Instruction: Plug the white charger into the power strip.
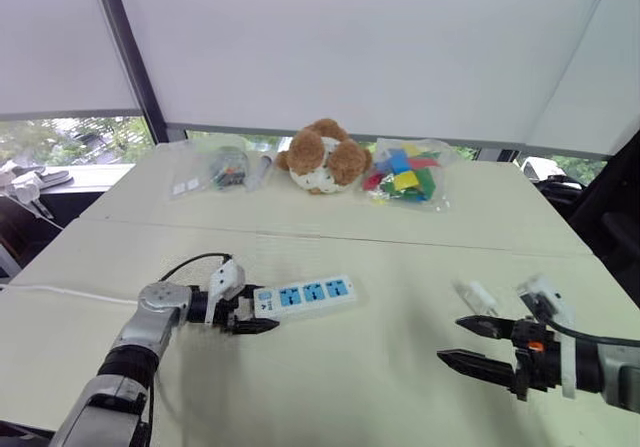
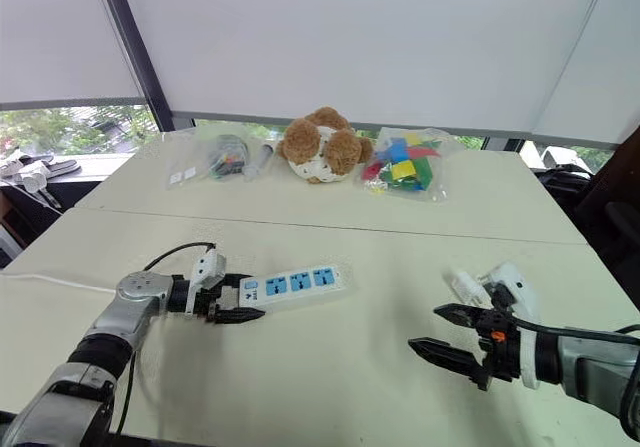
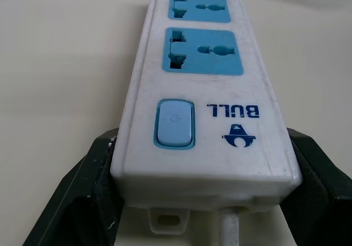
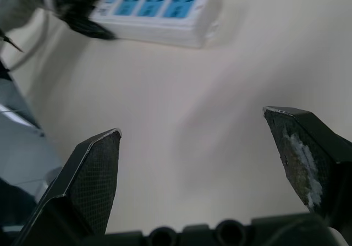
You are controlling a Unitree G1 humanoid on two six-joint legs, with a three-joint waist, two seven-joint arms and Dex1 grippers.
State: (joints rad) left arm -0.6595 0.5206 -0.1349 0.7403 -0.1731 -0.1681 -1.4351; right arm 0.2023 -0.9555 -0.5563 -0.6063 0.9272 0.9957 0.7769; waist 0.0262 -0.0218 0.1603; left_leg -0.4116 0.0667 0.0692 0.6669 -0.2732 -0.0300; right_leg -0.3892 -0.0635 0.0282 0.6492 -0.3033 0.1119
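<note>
The white power strip [image 1: 305, 295] with several blue sockets lies on the cream table, left of centre. My left gripper [image 1: 255, 317] is shut on its switch end, where the cable leaves; the black fingers [image 3: 82, 202] press both sides of that end. The white charger [image 1: 480, 295] lies on the table at the right. Just in front of it, my right gripper [image 1: 450, 338] hovers open with nothing between its fingers, pointing left toward the strip [image 4: 159, 15].
The strip's white cable [image 1: 60, 292] runs off to the left edge. At the back of the table sit a brown teddy bear [image 1: 322, 155], a bag of coloured blocks [image 1: 405, 175] and a clear bag of small items [image 1: 215, 167].
</note>
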